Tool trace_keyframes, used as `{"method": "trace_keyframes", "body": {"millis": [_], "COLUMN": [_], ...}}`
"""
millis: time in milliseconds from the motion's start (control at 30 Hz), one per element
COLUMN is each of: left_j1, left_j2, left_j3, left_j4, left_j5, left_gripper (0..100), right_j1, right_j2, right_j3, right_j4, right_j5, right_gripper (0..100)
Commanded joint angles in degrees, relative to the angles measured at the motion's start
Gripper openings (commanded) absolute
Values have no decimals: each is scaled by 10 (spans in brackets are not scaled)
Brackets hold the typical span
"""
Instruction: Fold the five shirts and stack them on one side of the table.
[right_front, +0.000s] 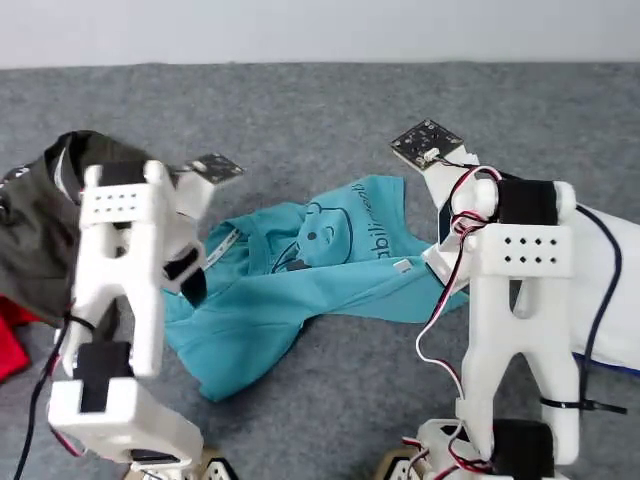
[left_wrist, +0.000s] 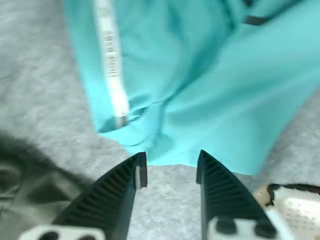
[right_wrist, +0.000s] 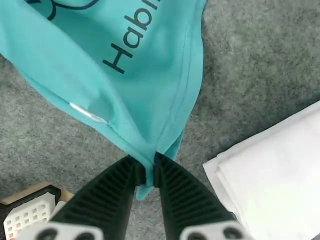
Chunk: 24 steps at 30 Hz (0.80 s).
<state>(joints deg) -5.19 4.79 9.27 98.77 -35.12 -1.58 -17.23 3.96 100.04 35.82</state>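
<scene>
A teal shirt (right_front: 300, 280) with a dark print lies crumpled in the middle of the grey table. My right gripper (right_wrist: 149, 170) is shut on the corner of its hem (right_wrist: 165, 125), at the shirt's right side beside the white shirt. My left gripper (left_wrist: 170, 167) hangs open just off the shirt's left edge (left_wrist: 165, 145), near the white neck label (left_wrist: 112, 75), with nothing between its fingers. A folded white shirt (right_front: 615, 290) lies at the right edge under the right arm and also appears as the white shirt (right_wrist: 270, 185) in the right wrist view.
A dark olive shirt (right_front: 40, 230) lies bunched at the back left, with a red shirt (right_front: 10, 345) beside it at the left edge. Bare grey table (right_front: 330, 110) stretches along the back. The two arm bases stand at the front edge.
</scene>
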Motion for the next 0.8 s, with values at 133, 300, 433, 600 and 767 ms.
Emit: {"method": "trace_keyframes", "body": {"millis": [133,300,433,600,767], "left_j1": [119,91,51,-8,-46], "left_j2": [-87,-34,47,150,207], "left_j3": [159,218,173,32,-143], "left_j4": [-54,-203,-243,-229,-153], "left_j5": [3,5,5,5,5], "left_gripper": [166,166,166,166,166], "right_j1": [5,5,5,5,7], "right_j2": [-26,-26,-26,-26,-26], "right_j3": [-31,-31,-31,-31,-33], "right_j4": [6,7,7,7,7], "right_j5": [-1,-1,-1,-1,0], "right_gripper": [10,10,10,10,10]}}
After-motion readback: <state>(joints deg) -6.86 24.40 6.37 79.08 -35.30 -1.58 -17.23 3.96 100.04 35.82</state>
